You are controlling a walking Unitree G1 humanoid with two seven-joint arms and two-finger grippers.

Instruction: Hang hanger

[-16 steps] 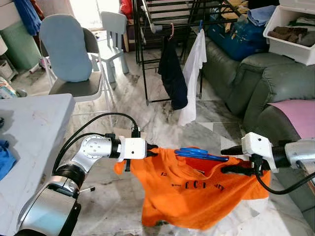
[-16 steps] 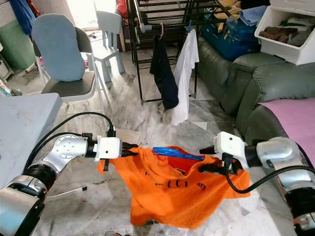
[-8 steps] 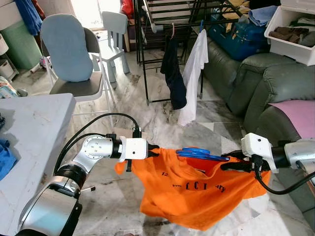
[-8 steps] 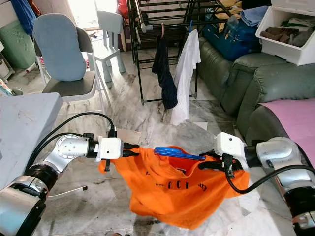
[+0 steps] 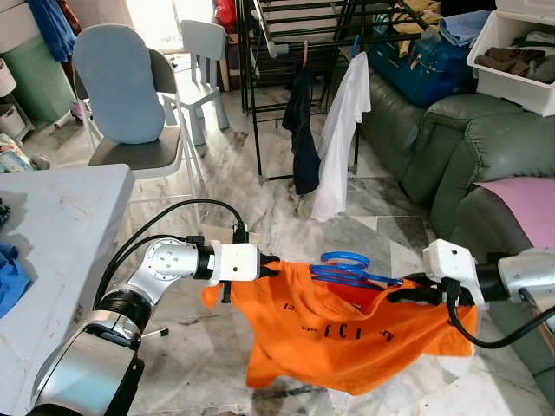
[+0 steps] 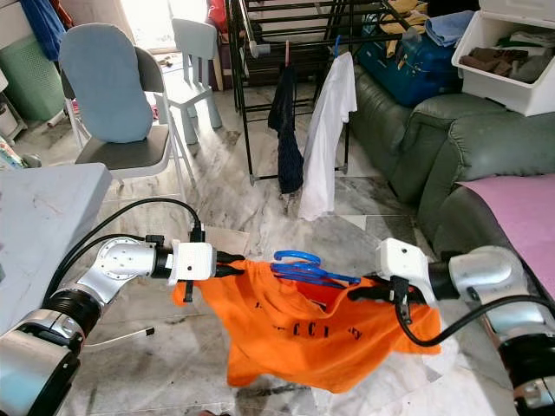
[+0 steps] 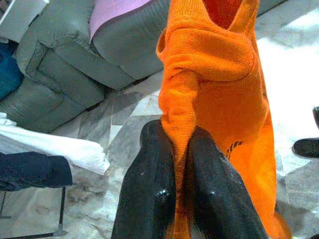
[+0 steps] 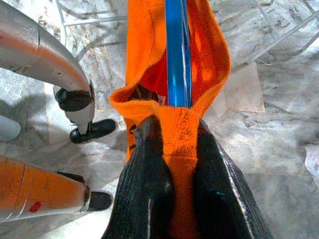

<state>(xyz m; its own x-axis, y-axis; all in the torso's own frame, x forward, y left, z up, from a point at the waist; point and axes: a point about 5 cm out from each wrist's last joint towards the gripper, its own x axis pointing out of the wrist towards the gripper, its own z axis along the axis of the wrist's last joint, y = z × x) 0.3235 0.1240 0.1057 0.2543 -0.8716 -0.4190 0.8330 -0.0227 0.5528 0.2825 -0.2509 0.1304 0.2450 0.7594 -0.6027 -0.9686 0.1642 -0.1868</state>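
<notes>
An orange T-shirt [image 5: 347,334] hangs stretched between my two grippers above the marble floor. My left gripper [image 5: 270,267] is shut on the shirt's left shoulder, and its black fingers [image 7: 159,199] pinch the orange fabric [image 7: 219,89]. On the right shoulder my right gripper [image 5: 408,290] is shut too, cloth squeezed between its fingers [image 8: 149,189]. A blue plastic hanger [image 5: 347,269] lies in the shirt's neck opening, its hook raised above the collar; the blue bar [image 8: 174,55] runs along the collar in the right wrist view.
A black drying rack [image 5: 286,52] stands ahead with a dark garment [image 5: 302,130] and a white shirt [image 5: 340,130] hanging on it. Green sofa [image 5: 468,147] on the right, grey table [image 5: 52,234] at left, chairs [image 5: 121,95] behind it.
The hanger has turned so that its hook now stands up above the collar. The shirt's lower hem has swung slightly; both grippers hold about where they were.
</notes>
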